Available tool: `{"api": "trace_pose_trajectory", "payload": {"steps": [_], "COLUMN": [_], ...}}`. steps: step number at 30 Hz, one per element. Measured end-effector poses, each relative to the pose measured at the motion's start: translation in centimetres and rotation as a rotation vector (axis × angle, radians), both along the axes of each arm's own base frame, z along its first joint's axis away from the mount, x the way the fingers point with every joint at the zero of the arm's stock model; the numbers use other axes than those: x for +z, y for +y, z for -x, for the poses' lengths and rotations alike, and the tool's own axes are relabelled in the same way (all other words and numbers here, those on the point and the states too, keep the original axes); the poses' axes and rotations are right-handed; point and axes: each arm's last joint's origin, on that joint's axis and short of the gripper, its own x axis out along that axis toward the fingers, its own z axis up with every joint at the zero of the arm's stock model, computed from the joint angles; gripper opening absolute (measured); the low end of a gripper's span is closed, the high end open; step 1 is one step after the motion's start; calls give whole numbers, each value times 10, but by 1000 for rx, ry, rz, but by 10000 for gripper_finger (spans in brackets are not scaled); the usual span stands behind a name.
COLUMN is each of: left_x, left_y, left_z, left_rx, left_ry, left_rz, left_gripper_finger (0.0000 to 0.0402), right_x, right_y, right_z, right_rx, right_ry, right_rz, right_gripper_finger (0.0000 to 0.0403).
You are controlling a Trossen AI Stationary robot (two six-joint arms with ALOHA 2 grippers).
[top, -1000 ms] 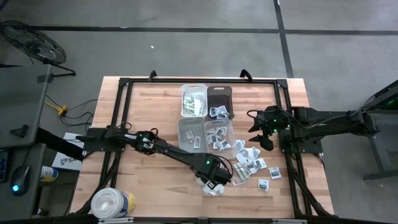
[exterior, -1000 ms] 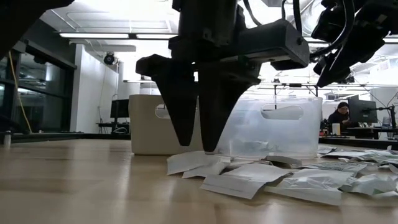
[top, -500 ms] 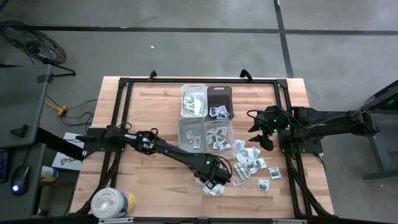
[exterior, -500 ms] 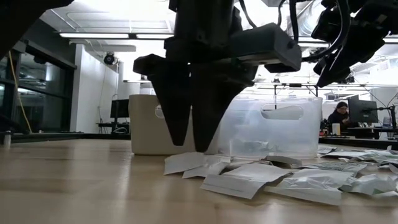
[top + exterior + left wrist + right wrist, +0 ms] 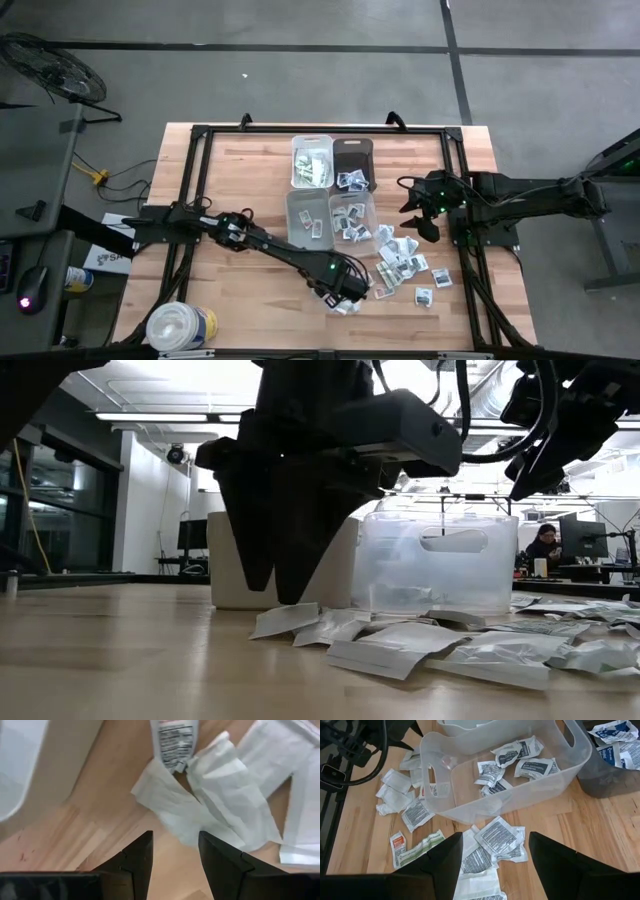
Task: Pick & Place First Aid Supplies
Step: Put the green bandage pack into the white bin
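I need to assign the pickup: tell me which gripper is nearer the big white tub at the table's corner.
Left. The left gripper is over the loose packets, on the tub's side of the table; the right gripper hangs beyond the bins, farther off.

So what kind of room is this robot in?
Probably a robotics lab or workshop. The wooden table stands on a bare concrete floor, and a person sits at a desk with a monitor in the room behind it.
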Motion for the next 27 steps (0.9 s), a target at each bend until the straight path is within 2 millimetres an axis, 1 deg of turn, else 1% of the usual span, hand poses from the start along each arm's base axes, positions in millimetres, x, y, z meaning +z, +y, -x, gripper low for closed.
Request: {"api": "trace_pose_trajectory", "payload": {"steps": [6, 11, 14, 18, 22, 25, 27], "left_x": [0, 0, 0, 0, 0, 0, 0], "left_y": [0, 1, 1, 1, 1, 1, 1], "left_z": [-5, -3, -3, -4, -4, -3, -2], "left_rx": [-111, -218, -324, -536, -700, -797, -826], "left_ry": [-37, -14, -9, -5, 11, 26, 46], "left_rz": [20, 9, 7, 19, 24, 30, 33], "left_gripper_finger": [156, 156, 156, 156, 156, 156, 156], "right_x": [0, 0, 0, 0, 0, 0, 0], "right_y": [0, 0, 0, 0, 0, 0, 0], "right_z": [0, 0, 0, 0, 0, 0, 0], "right_rx": [-1, -2, -6, -7, -7, -7, -7], "right_ry": [0, 0, 1, 1, 1, 1, 1], "right_rz": [1, 1, -3, -4, -4, -4, -4], "right_gripper_finger": [222, 222, 222, 222, 222, 222, 222]}}
